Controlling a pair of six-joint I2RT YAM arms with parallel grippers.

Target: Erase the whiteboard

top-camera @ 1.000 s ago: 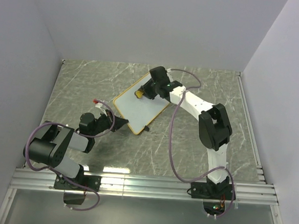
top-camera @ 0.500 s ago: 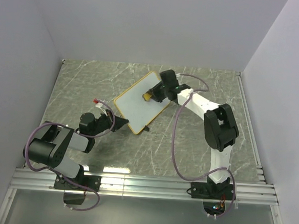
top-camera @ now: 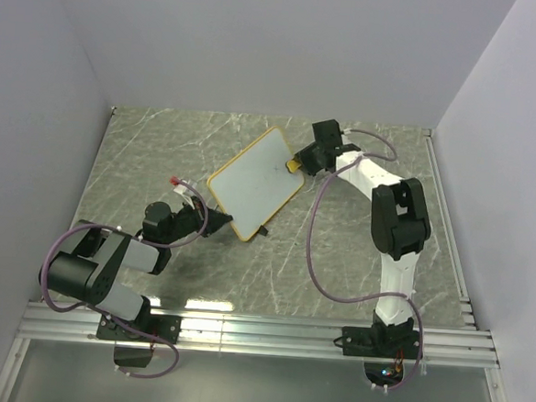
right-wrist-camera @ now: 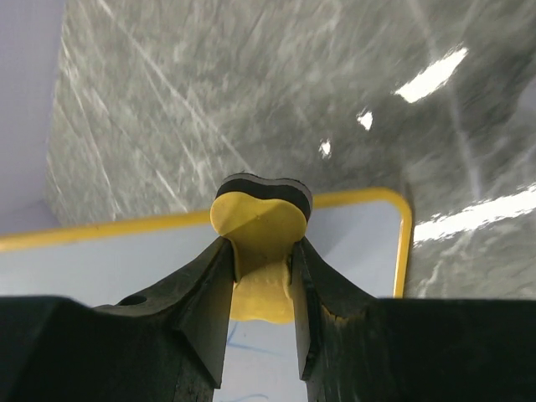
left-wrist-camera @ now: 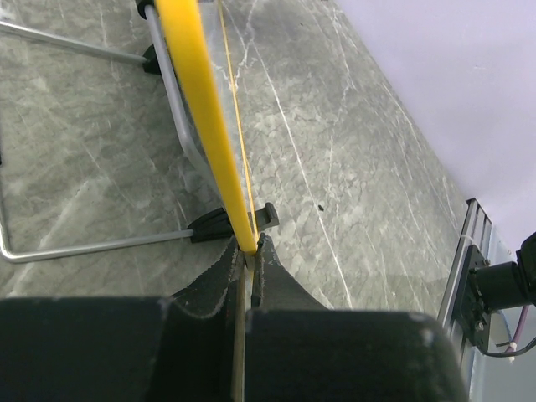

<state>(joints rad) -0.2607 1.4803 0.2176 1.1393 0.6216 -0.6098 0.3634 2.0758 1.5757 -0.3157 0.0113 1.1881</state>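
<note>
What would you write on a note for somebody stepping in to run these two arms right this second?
Left tool: shut on the whiteboard frame at its near corner, steadying it.
Right tool: shut on the yellow eraser, at the board's edge on that arm's side. Contact with the surface is unclear.
Whiteboard: mid-table, tilted up rather than lying flat.
Done: most of the surface looks white.
Left: faint strokes show near the middle. Wipe those, then check the rest of the board.
</note>
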